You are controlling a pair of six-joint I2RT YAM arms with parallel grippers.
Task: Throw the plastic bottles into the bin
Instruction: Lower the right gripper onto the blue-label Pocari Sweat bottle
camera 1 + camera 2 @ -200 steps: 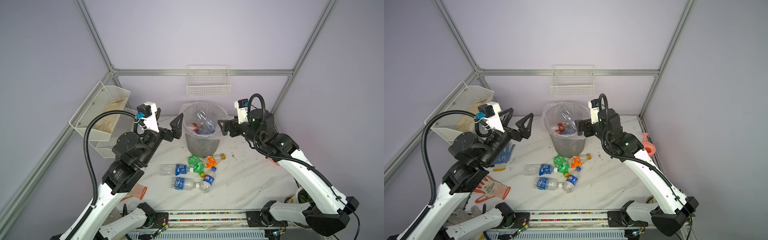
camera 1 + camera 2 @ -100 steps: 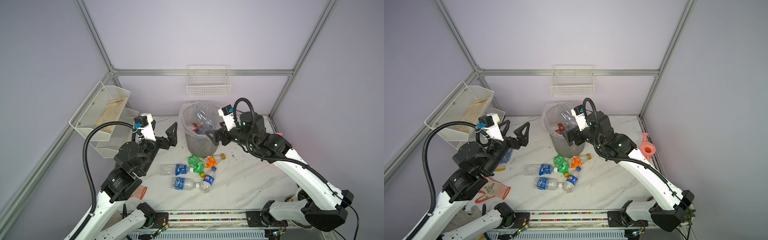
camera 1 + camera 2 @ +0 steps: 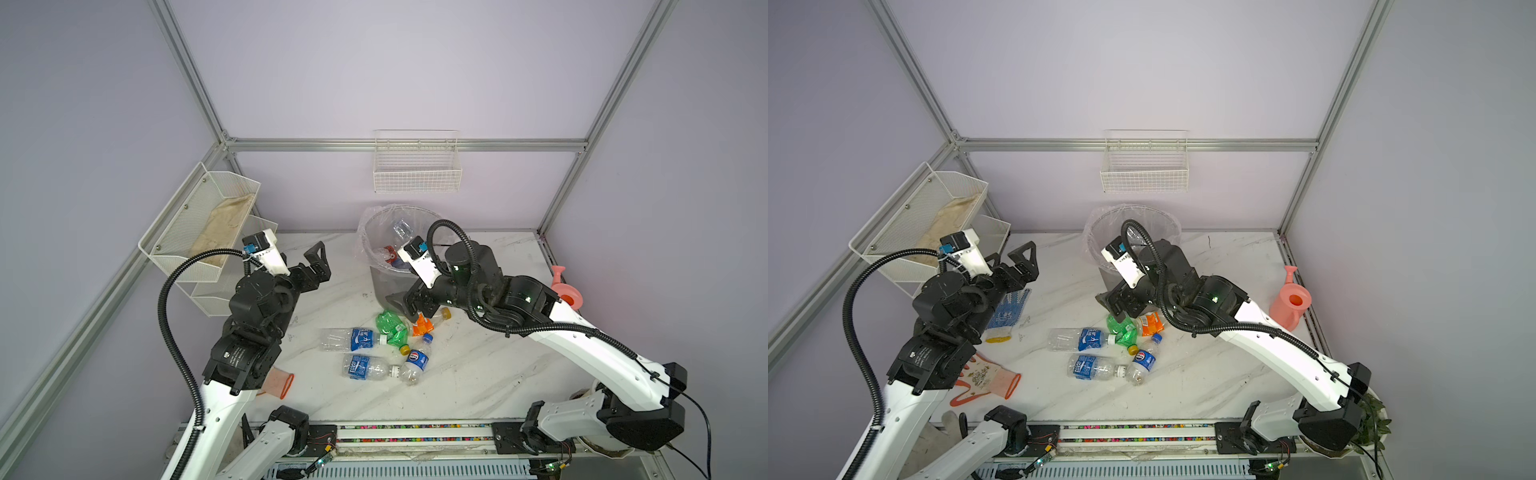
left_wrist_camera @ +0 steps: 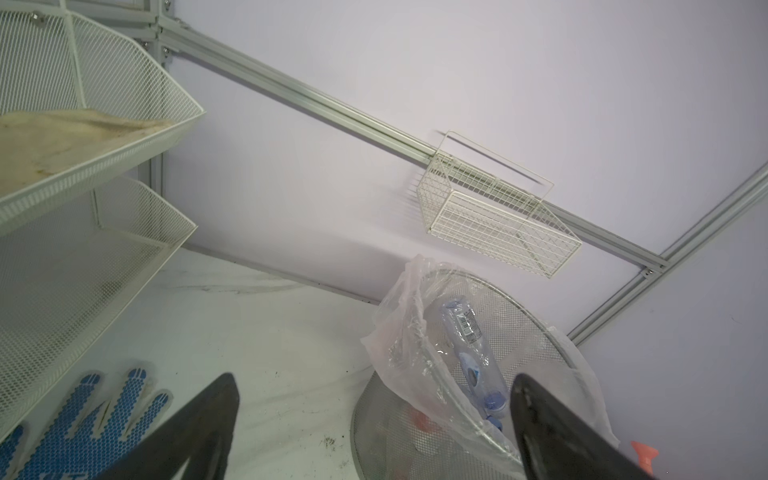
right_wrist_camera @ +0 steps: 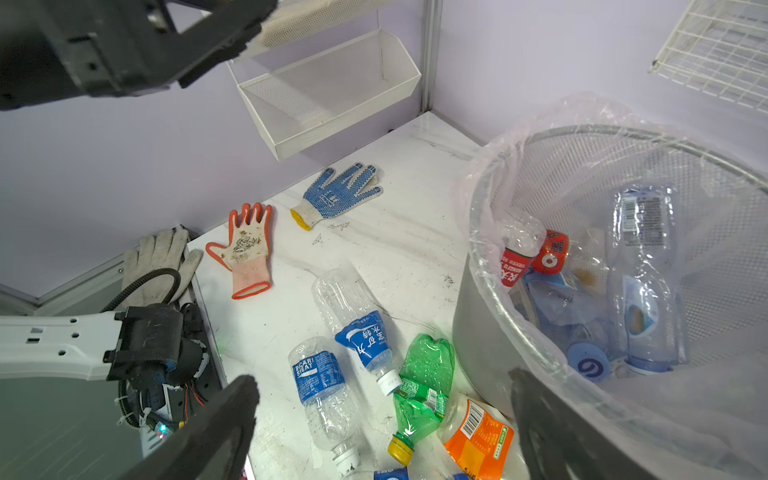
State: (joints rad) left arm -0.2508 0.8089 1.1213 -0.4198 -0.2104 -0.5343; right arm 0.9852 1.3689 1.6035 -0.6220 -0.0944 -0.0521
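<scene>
Plastic bottles (image 3: 365,340), five of them, lay unmoved on the bench (image 3: 457,374) just on the near side of the bin (image 3: 382,286), with more inside it. Within the last second the right claw (image 3: 406,307) had swung from the bin's right rim down over the five, wide open and empty. The left claw (image 3: 1011,261), gaping and empty, had sunk lower, left of the bin.

Right arm (image 3: 515,295) masks much of the bin's (image 3: 380,286) near rim in both top views, the orange-labelled bottle (image 3: 423,326) just in front of the bin is half lost under it, and the bottles (image 3: 390,254) inside the bin are too tangled to count.
</scene>
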